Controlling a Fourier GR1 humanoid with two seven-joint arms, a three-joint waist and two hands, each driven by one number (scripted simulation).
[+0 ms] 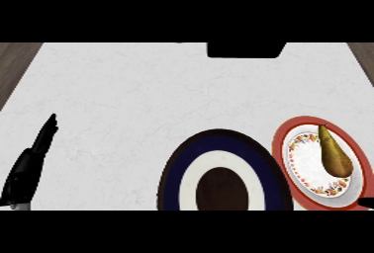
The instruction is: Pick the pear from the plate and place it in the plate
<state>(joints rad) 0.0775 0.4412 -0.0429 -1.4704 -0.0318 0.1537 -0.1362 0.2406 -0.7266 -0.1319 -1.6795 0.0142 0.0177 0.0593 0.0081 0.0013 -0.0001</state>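
White counter (168, 94), pear (333, 152) lying on red-rimmed plate (288, 129), dark-banded plate (177, 165) beside it, left hand (29, 165) fingers straight, pressed together, right hand (367, 202) barely showing, fingers can't tell.

L robot hand (29, 165): all black, matte, no markings, screws or cables visible. Shape is long and narrow, broader and blocky at the base near the lower edge, tapering into slim pointed fingers (48, 129). Surface looks smooth w/ faint grey highlights along the edges. A little light grey shows behind it. R robot hand (367, 202): only a small black rounded tip at the frame's lower-right corner; too little seen to tell its shape.
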